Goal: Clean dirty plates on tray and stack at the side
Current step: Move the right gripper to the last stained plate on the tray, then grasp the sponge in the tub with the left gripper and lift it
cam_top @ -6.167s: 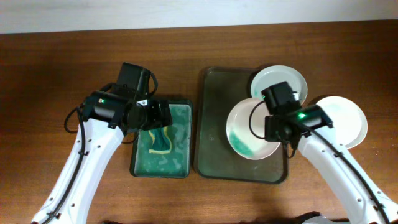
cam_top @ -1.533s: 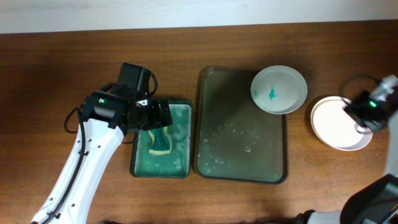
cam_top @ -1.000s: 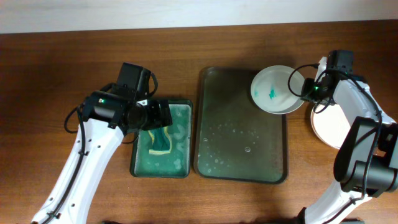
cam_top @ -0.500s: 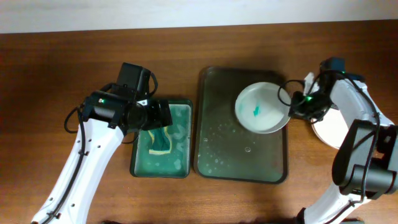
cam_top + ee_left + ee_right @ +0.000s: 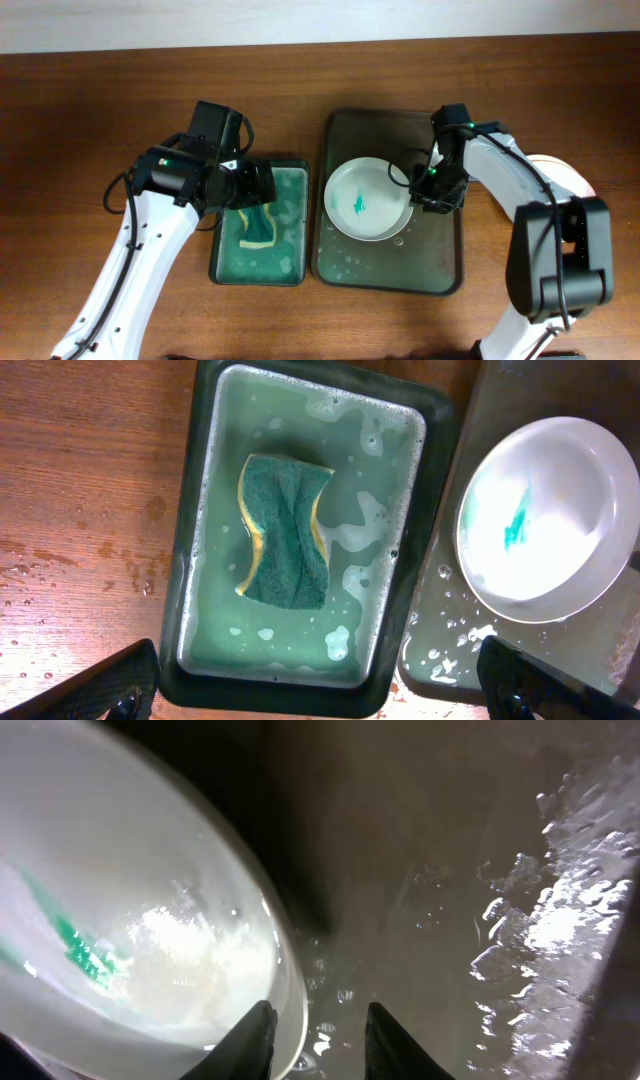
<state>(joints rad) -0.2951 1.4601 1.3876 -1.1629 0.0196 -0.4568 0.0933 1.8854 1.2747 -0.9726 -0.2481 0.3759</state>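
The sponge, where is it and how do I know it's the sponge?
Find the big dark tray in the middle of the wooden table. Just to its left sits a smaller green tub of soapy water, under the left gripper. The sponge lies in that water: dark green on top with a yellow edge and pinched-in sides, and it is the only thing in the tub.

A white plate [image 5: 130, 920] fills the left side, tilted, with a teal-green smear [image 5: 75, 945] and wet shine inside it. The right gripper [image 5: 318, 1042] sits at the bottom edge, one dark finger [image 5: 250, 1042] inside the plate's rim and the other just outside it, straddling the rim. To the right lies the dark, wet tray [image 5: 450, 870], dotted with foam and droplets.
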